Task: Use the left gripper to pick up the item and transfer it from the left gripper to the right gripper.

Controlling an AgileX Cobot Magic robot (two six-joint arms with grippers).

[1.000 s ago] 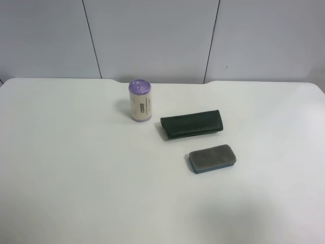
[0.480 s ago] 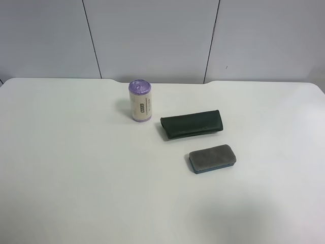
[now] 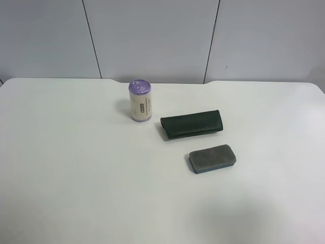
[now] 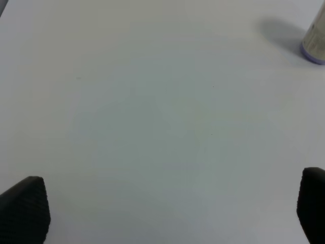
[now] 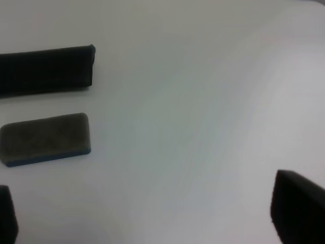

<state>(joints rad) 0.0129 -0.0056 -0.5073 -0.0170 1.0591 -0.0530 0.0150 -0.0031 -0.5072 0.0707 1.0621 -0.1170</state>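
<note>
Three items lie on the white table [image 3: 76, 168]. A cream cylinder with a purple lid [image 3: 140, 100] stands upright. A dark green case [image 3: 192, 124] lies flat beside it. A grey eraser with a blue base [image 3: 212, 158] lies in front of the case. Neither arm shows in the exterior high view. My left gripper [image 4: 167, 213] is open and empty over bare table, and the cylinder [image 4: 317, 40] shows at the edge of its view. My right gripper [image 5: 152, 213] is open and empty, with the eraser [image 5: 45, 138] and the case [image 5: 45, 68] off to one side of it.
A grey panelled wall [image 3: 152, 35] rises behind the table's far edge. The table has rounded far corners.
</note>
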